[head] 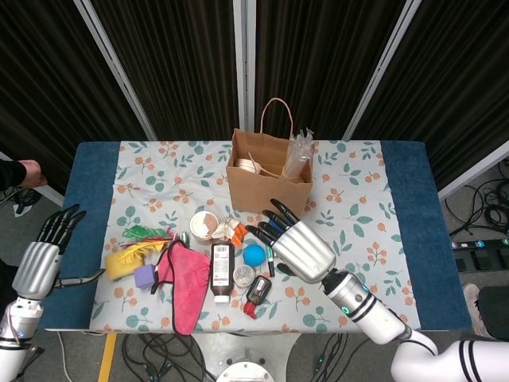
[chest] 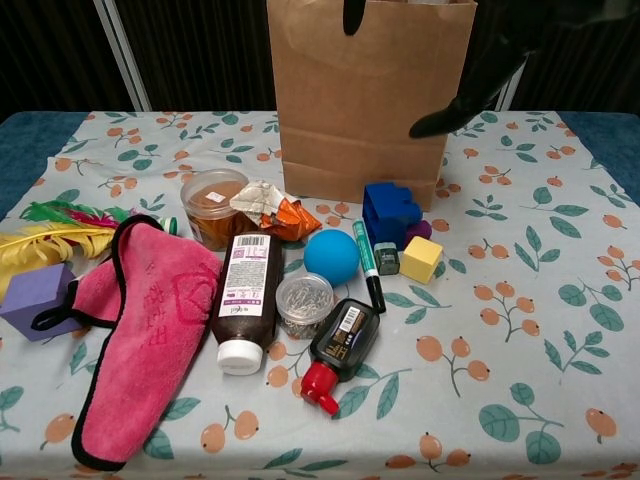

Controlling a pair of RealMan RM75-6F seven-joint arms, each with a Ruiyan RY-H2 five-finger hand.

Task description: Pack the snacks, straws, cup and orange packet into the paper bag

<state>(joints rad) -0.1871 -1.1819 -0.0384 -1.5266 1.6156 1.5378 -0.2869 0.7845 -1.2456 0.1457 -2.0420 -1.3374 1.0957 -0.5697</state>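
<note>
The brown paper bag (head: 269, 185) (chest: 368, 100) stands upright at the back of the table. A clear packet of straws (head: 297, 155) sticks out of its right side, and something white (head: 250, 165) lies inside. The cup (head: 203, 224) (chest: 212, 205) with brown contents stands in front of the bag, and the crumpled orange packet (head: 237, 231) (chest: 282, 214) lies against its right side. My right hand (head: 290, 243) hovers open in front of the bag, fingers spread toward the packet; its dark fingertips (chest: 462, 104) show across the bag in the chest view. My left hand (head: 44, 253) hangs open off the table's left edge.
In front lie a pink cloth (chest: 140, 320), a brown bottle (chest: 243, 300), a blue ball (chest: 331, 256), a jar of paper clips (chest: 304, 300), a small red-capped bottle (chest: 340, 350) and a green marker (chest: 367, 262). A blue block (chest: 390, 212), a yellow cube (chest: 421, 258), a purple cube (chest: 35, 295) and feathers (chest: 50, 230) lie around them.
</note>
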